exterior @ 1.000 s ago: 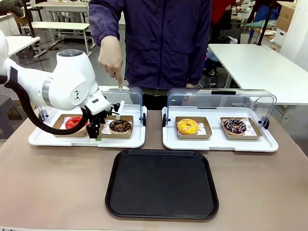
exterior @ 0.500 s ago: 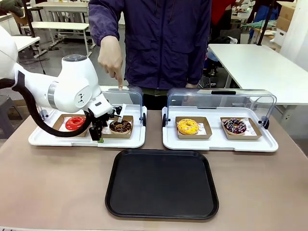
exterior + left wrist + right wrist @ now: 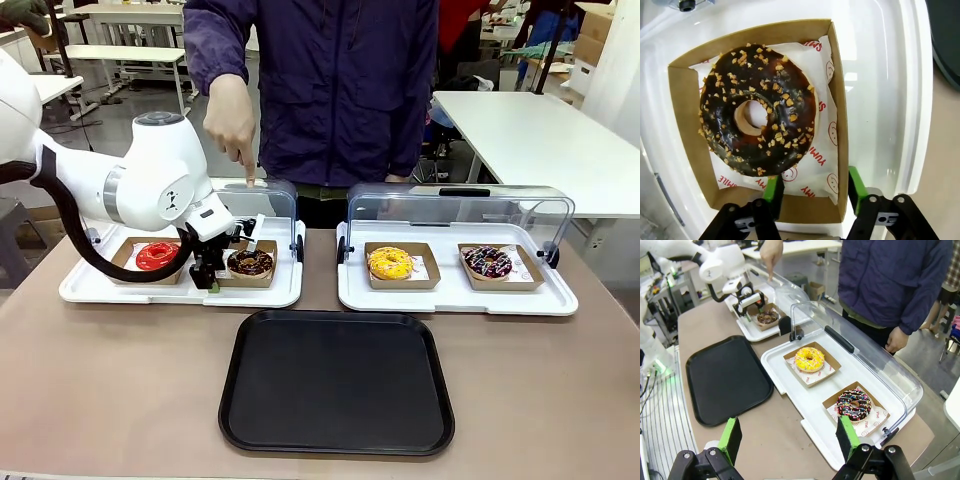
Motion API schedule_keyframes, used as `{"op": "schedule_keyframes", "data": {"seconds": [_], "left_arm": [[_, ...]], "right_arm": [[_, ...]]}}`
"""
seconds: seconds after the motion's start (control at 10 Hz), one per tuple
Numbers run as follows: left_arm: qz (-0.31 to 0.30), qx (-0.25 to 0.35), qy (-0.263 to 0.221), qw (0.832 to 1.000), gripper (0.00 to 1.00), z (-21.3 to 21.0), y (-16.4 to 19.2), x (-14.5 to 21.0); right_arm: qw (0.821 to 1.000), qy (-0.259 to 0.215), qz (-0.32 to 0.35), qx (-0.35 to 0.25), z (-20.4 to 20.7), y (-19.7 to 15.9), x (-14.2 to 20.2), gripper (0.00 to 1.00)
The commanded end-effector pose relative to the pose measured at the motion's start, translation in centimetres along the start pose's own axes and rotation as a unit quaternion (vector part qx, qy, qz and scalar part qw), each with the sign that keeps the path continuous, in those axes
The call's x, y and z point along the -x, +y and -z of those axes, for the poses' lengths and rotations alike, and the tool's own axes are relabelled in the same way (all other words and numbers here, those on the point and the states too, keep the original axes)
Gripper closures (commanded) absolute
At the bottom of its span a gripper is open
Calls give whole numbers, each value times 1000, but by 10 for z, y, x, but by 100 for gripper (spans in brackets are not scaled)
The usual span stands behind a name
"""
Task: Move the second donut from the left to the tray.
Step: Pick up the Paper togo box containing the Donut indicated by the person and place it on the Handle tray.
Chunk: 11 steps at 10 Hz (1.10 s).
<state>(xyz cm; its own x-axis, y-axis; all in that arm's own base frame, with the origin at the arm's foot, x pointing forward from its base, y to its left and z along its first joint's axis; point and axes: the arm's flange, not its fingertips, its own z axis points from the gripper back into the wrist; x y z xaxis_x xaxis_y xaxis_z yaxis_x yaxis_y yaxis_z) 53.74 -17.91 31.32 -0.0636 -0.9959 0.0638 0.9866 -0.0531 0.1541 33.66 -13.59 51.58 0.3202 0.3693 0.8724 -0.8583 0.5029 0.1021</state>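
The second donut from the left (image 3: 250, 262) is dark chocolate with pale specks (image 3: 757, 107). It lies on white paper in a small brown cardboard tray (image 3: 684, 125). My left gripper (image 3: 207, 277) stands low at that cardboard tray's near left corner. In the left wrist view the left gripper (image 3: 815, 185) is open, one green pad inside the cardboard wall and the other outside it, clear of the donut. The black tray (image 3: 335, 380) lies bare at the table's near middle. My right gripper (image 3: 789, 436) hovers open with nothing in it.
A person's hand (image 3: 232, 120) points down above the left white display tray (image 3: 150, 296), which also holds a red donut (image 3: 156, 255). The right display tray (image 3: 455, 298) carries a yellow donut (image 3: 389, 262) and a sprinkled one (image 3: 487, 262). Both clear lids stand raised.
My left gripper has shifted a little right and settled against the chocolate donut's cardboard tray, and its jaws have narrowed. The person's hand and the donuts have stayed put.
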Motion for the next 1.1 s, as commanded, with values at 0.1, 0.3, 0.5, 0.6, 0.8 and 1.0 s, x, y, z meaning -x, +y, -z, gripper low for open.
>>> {"op": "schedule_keyframes", "data": {"seconds": [0.1,0.3,0.5,0.6,0.8,1.0], "left_arm": [[-9,8,7,1000,87,-4,0,0],[-9,12,9,1000,100,-4,0,-1],[-9,15,11,1000,100,-4,-1,-1],[-9,17,13,1000,100,-3,-1,-2],[-4,29,15,999,100,2,0,-3],[-1,10,4,1000,100,-3,0,-1]], "right_arm": [[1000,-15,-13,0,0,-3,-2,0],[1000,-15,-13,0,0,-3,-2,0],[1000,-15,-13,0,0,-3,-2,0],[1000,-15,-13,0,0,-3,-2,0],[1000,-15,-13,0,0,-3,-2,0],[1000,-15,-13,0,0,-3,-2,0]]}}
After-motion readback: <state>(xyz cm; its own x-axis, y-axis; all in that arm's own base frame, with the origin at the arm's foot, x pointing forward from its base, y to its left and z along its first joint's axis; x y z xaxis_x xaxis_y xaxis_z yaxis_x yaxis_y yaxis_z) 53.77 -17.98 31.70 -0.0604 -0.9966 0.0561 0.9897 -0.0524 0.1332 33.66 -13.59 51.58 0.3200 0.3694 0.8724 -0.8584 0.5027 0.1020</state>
